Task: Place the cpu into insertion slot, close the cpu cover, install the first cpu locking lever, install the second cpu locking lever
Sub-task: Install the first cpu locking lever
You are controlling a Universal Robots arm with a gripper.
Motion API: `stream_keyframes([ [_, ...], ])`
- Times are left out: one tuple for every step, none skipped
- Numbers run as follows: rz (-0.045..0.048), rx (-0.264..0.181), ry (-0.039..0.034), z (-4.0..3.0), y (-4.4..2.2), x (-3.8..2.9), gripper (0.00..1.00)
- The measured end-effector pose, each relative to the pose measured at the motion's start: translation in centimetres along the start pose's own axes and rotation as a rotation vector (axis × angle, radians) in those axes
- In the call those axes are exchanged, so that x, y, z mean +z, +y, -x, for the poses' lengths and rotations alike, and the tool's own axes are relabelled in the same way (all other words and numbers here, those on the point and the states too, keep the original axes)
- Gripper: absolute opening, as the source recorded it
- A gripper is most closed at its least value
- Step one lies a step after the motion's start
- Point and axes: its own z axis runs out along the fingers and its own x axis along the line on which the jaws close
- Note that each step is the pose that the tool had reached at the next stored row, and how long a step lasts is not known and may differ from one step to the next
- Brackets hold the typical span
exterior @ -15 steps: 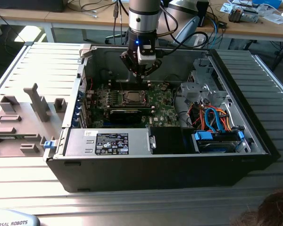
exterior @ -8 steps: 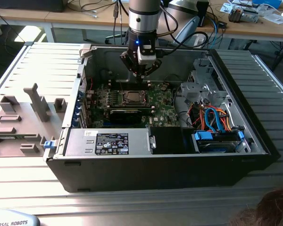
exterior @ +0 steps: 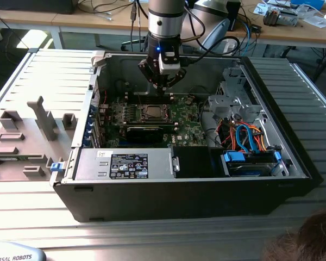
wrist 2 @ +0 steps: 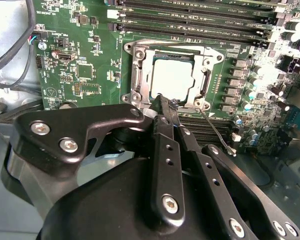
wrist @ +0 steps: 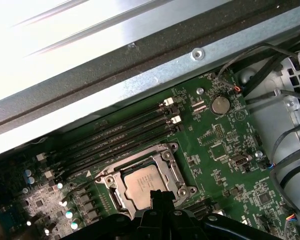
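We see the cpu (wrist 2: 172,79) lying in the insertion slot (wrist 2: 140,75), with the gripper (wrist 2: 162,102) at its 6 o'clock edge in the second wrist view.

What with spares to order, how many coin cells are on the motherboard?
1: a coin cell in the first wrist view, near the case wall; the gripper may hide others.

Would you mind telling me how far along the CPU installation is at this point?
The cpu already sits in the insertion slot, and the cpu cover lies closed over its edges. The gripper, fingers together, hangs at the socket's edge. One thin locking lever juts free beside the socket, so latching looks unfinished.
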Motion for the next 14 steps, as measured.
stream_keyframes([
  [0.0000, -0.001, 0.0000, 0.00, 0.00, 0.00, 0.11],
  [0.0001, -0.002, -0.0001, 0.00, 0.00, 0.00, 0.11],
  [0.0001, -0.003, -0.0001, 0.00, 0.00, 0.00, 0.11],
  [0.0001, -0.003, -0.0001, 0.00, 0.00, 0.00, 0.11],
  [0.0002, -0.004, -0.0001, 0.00, 0.00, 0.00, 0.11],
  [0.0002, -0.005, -0.0002, 0.00, 0.00, 0.00, 0.11],
  [0.0002, -0.006, -0.0003, 0.00, 0.00, 0.00, 0.11],
  [0.0002, -0.007, -0.0003, 0.00, 0.00, 0.00, 0.11],
  [0.0003, -0.008, -0.0003, 0.00, 0.00, 0.00, 0.11],
  [0.0003, -0.010, -0.0004, 0.00, 0.00, 0.00, 0.11],
  [0.0003, -0.010, -0.0003, 0.00, 0.00, 0.00, 0.11],
  [0.0003, -0.011, -0.0004, 0.00, 0.00, 0.00, 0.11],
  [0.0003, -0.012, -0.0004, 0.00, 0.00, 0.00, 0.11],
  [0.0004, -0.013, -0.0005, 0.00, 0.00, 0.00, 0.11],
])
